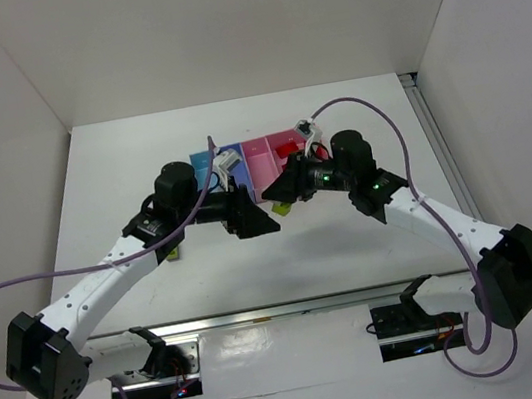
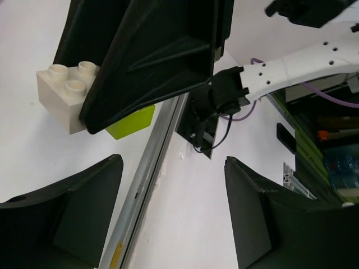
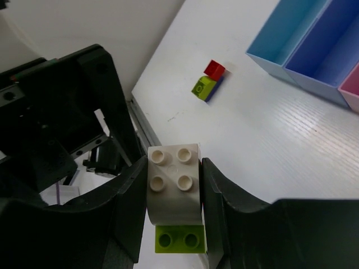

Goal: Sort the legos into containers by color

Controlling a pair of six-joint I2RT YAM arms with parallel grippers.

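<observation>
A white table (image 1: 256, 262) fills the floor of a white-walled booth, with a metal rail (image 1: 293, 306) along its near edge.

At the left, the left arm (image 1: 107, 280) reaches in toward the middle. Only its wrist camera settles the state of the left gripper (image 2: 173, 162): the jaws stand wide apart with nothing between them, just bare table and rail below. From above, that claw is a dark wedge and its gap cannot be read.

The right wrist view alone shows three loose legos clearly, a red brick (image 3: 214, 69), a yellow-green brick (image 3: 201, 87) and a blue brick (image 3: 214, 89). They touch one another on the table, left of the bins.

In the middle, the right gripper (image 3: 174, 168) is clamped on a pale brick (image 3: 174, 182) with its studs facing the camera, and a second yellow-green brick (image 3: 179, 240) is stuck to its underside. The left wrist view shows the same pair from the side, the pale brick (image 2: 59, 95) jutting out past a black finger. The top view shows only a speck of green there.

The containers (image 1: 263, 165) sit behind the two wrists. The light blue bin (image 3: 291, 33) and the darker blue bin (image 3: 331, 50) look empty from the right wrist. Only the top view reaches the wider pink bin (image 1: 295, 137), where a patch of red shows — too small to make out.
</observation>
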